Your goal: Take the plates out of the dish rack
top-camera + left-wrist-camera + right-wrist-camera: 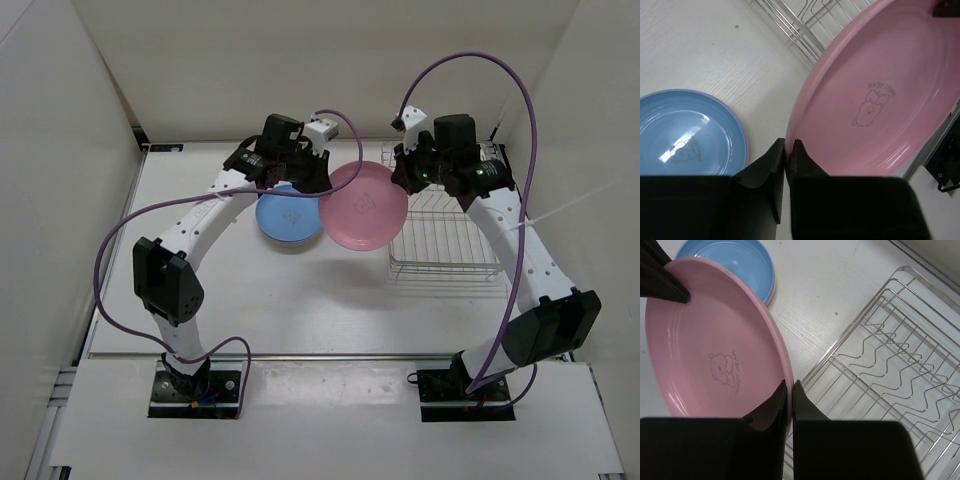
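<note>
The pink plate hangs above the table between both arms, left of the dish rack. My left gripper is shut on its left rim, seen in the left wrist view with the plate beyond it. My right gripper is shut on the opposite rim, seen in the right wrist view with the plate. The blue plate lies flat on a stack of plates on the table under the left arm. No plates show in the rack. Rims of other plates show beneath the blue plate.
White walls enclose the table on the left, back and right. The rack stands at the right, close to the back wall. Purple cables loop above both arms.
</note>
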